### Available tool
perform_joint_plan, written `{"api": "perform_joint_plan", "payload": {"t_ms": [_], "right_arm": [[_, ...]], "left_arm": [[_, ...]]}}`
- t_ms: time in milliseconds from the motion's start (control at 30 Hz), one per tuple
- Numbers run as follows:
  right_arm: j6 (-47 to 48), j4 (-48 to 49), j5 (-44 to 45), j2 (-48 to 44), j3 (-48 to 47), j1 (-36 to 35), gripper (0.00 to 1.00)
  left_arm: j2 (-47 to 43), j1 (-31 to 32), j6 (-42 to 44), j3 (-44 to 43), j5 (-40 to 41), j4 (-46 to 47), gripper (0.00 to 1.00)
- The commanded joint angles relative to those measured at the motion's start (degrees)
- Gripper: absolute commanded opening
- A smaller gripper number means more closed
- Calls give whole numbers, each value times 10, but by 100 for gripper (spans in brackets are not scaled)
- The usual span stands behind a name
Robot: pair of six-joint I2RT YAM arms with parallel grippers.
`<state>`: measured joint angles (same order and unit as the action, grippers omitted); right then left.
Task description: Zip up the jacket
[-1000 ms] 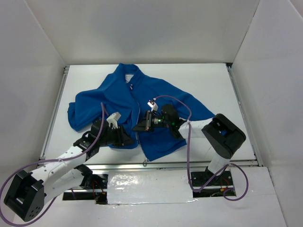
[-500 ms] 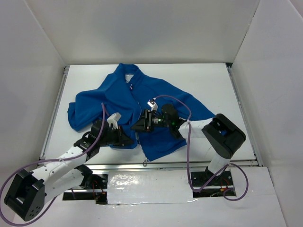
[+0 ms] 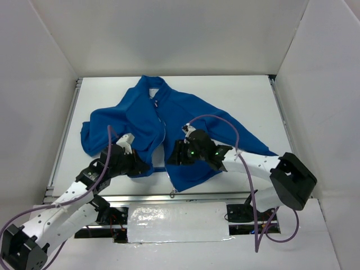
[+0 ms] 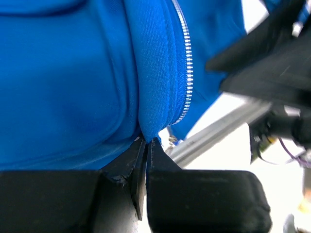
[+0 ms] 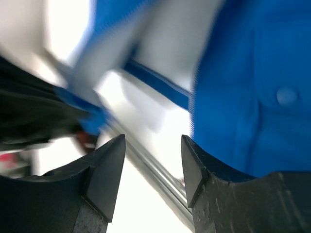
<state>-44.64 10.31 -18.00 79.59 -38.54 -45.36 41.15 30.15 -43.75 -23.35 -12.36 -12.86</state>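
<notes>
The blue jacket lies spread on the white table, collar at the far end, its front open near the hem. My left gripper is shut on the hem corner of the jacket's left front panel; the pinched fold sits right at the fingertips. White zipper teeth run along that panel's edge. Over the gap beside the right panel, my right gripper hangs open with nothing between its fingers. The right wrist view is blurred.
A metal rail runs along the table's near edge, just below the jacket's hem. White walls enclose the table on the left, back and right. The right arm crowds the right side of the left wrist view. Purple cables loop over both arms.
My right gripper has opened and moved a little nearer the front edge, its arm swinging out to the right. My left gripper has closed on the hem and drawn it slightly left.
</notes>
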Motion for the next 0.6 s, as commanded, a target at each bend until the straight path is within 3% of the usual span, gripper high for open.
{"api": "perform_joint_plan", "payload": {"t_ms": [0, 67, 167, 567], "right_arm": [[71, -230, 172, 13, -67, -62, 57], [67, -300, 250, 32, -92, -103, 57], [68, -348, 283, 48, -114, -139, 58], [74, -413, 322, 118, -166, -206, 56]], "left_arm": [[-38, 1, -5, -57, 88, -87, 0], [-47, 0, -8, -74, 113, -121, 0], [-55, 0, -9, -93, 121, -146, 0], [-47, 0, 9, -88, 89, -129, 0]]}}
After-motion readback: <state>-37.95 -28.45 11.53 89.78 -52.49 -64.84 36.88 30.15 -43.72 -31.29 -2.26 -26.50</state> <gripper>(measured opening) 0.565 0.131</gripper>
